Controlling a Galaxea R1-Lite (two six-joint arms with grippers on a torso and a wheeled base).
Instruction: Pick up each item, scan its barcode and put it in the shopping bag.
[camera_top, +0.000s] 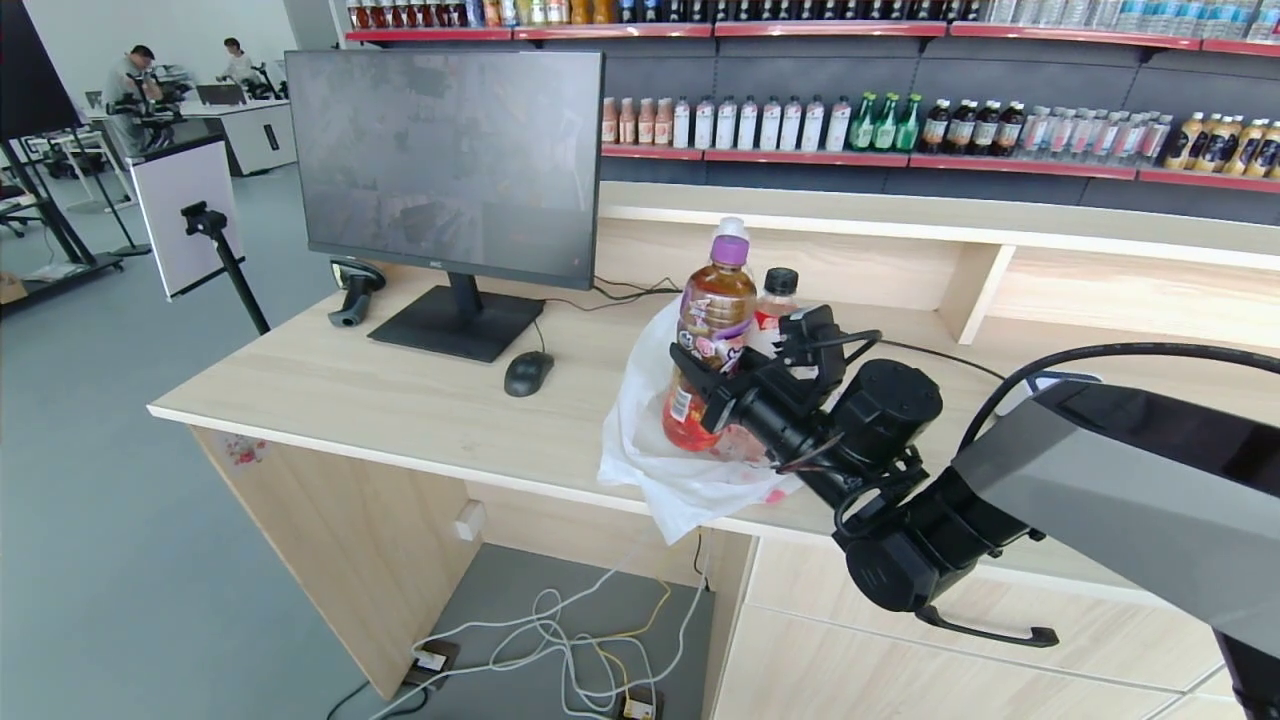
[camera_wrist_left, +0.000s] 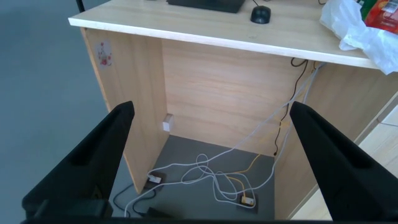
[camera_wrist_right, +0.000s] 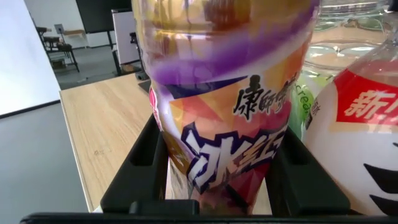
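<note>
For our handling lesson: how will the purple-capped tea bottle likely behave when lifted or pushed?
Probably heavy for its size: the tea bottle looks nearly full. Its glossy label may slip in the right gripper. Tall and narrow, it could tip on the crumpled shopping bag.

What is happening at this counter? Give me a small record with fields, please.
right gripper: shut on the tea bottle
tea bottle: purple cap, upright over the white shopping bag
second bottle: black cap, close behind it
scanner: on the counter, beside the monitor
left gripper: open, held low, empty
</note>
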